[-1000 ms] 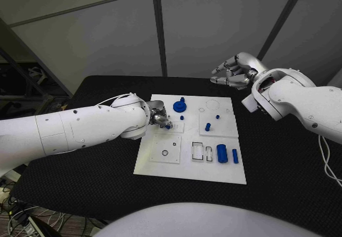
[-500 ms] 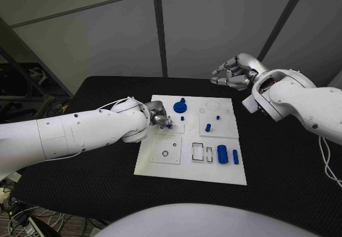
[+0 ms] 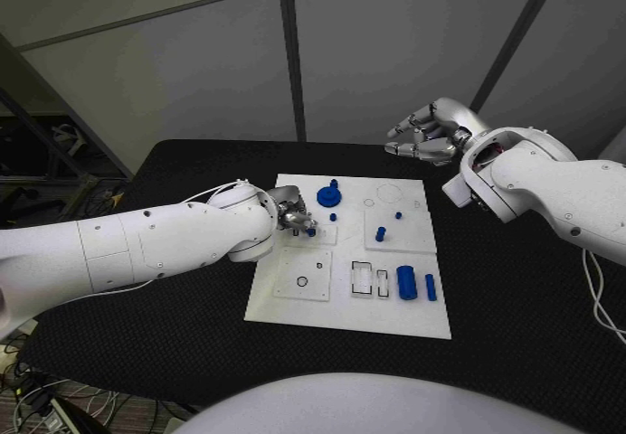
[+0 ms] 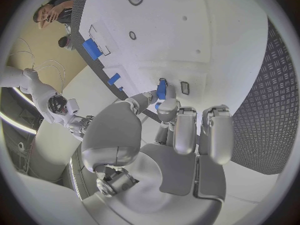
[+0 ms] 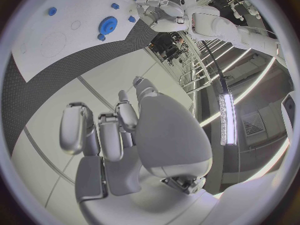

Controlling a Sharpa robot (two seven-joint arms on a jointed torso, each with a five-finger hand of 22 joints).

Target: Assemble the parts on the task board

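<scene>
The white task board lies in the middle of the black table. My left hand is low over the board's left side and pinches a small blue part between thumb and a finger, close above a small dark slot. On the board are a blue gear, small blue pegs, a blue cylinder and a blue bar. My right hand hangs raised beyond the board's far right corner, fingers curled, holding nothing.
Empty outlined recesses and a round hole mark the board's near half. My left forearm crosses the table's left side. Black tabletop surrounds the board.
My left hand has crept slightly to the right over the board with the small blue part still pinched. The right hand has not moved.
</scene>
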